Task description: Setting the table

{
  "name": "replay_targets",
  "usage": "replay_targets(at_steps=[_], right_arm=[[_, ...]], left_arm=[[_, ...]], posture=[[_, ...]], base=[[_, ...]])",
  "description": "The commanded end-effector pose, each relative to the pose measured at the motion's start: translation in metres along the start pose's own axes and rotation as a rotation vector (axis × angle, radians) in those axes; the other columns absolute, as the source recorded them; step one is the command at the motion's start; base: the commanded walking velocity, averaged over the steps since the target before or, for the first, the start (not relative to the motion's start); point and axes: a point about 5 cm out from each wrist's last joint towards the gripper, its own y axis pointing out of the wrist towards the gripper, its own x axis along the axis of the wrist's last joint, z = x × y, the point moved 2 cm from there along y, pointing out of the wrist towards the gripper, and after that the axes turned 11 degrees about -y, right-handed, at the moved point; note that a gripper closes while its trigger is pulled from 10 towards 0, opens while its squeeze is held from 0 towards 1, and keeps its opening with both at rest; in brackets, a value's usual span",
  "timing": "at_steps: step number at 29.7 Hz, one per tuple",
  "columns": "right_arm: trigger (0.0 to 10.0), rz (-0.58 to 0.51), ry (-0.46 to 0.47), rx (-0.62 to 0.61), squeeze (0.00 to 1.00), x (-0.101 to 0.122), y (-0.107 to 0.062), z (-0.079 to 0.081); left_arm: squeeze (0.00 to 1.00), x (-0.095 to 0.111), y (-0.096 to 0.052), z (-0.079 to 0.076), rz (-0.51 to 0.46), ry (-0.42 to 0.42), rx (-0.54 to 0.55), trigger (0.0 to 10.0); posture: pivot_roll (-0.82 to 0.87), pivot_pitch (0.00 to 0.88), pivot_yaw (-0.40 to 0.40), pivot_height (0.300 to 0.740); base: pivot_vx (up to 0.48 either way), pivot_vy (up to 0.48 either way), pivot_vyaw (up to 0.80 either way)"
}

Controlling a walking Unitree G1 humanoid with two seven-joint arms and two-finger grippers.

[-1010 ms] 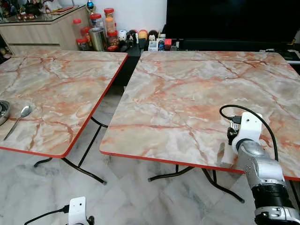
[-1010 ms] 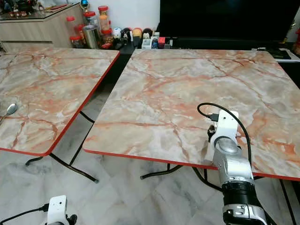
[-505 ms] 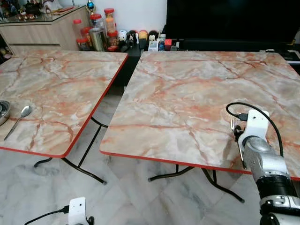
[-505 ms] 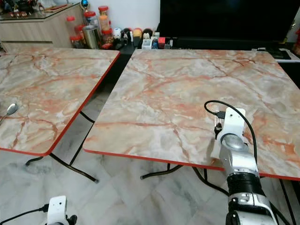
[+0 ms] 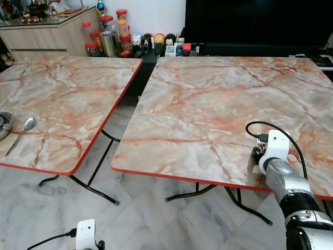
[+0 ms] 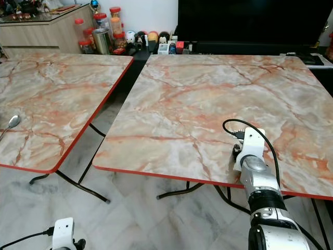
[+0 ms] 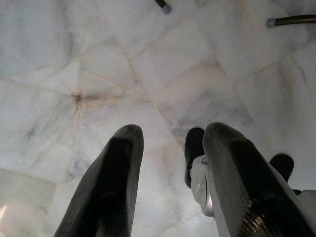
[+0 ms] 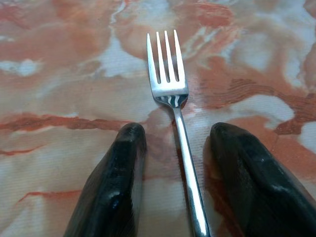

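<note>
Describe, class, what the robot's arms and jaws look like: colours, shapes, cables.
The right arm is silver with black joints, a white wrist block and a looping black cable. Both grippers have two long, rounded, glossy black fingers.

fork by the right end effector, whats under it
The fork lies flat on the marble-patterned table, between the open right end effector fingers. The handle's far end is out of view.

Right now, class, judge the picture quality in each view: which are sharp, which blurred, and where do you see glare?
Right wrist view: fork sharp, bright glint along its handle, the black fingers soft at close range. Left wrist view: floor evenly lit, fingers slightly blurred. Eye views: both tables crisp, soft sheen on the marble-pattern tops, no motion blur.
</note>
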Motion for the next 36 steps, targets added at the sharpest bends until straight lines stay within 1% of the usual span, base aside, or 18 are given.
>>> replay_targets(at_steps=[1,5,6,7,8,16,36], right_arm=[[10.0,-0.002,-0.002,0.007,0.0,0.003,0.001,0.002],[10.0,-0.002,0.0,0.01,0.0,0.001,0.003,0.002],[2.7,0.001,0.0,0.008,0.0,0.0,0.003,0.002],[0.8,0.003,0.0,0.007,0.0,-0.001,0.003,0.002],[0.0,0.004,0.0,0.009,0.0,-0.002,0.003,0.003],[0.0,0.002,-0.005,0.035,0.0,-0.004,0.004,0.01],[0.0,-0.013,-0.008,0.061,0.0,-0.001,0.004,0.021]], left_arm=[[0.0,-0.001,0.0,0.007,0.01,0.002,0.017,10.0],[0.0,-0.001,0.0,0.007,0.009,0.002,0.017,10.0],[0.0,0.0,0.0,0.006,0.009,0.001,0.016,10.0],[0.0,0.0,0.0,0.006,0.009,0.0,0.016,10.0],[0.0,0.0,0.0,0.006,0.009,0.0,0.015,10.0],[0.0,0.0,0.0,0.006,0.01,-0.002,0.011,10.0],[0.0,0.0,0.0,0.004,0.01,-0.006,0.007,10.0]], posture=[[-0.02,0.0,0.065,0.74],[-0.02,0.0,0.065,0.74],[-0.01,0.0,0.064,0.74],[-0.01,0.0,0.064,0.74],[-0.01,0.0,0.065,0.74],[-0.01,0.0,0.063,0.74],[-0.01,0.0,0.059,0.74]], base=[[0.0,0.0,0.0],[0.0,0.0,0.0],[0.0,0.0,0.0],[0.0,0.0,0.0],[0.0,0.0,0.0],[0.0,0.0,0.0],[0.0,0.0,0.0]])
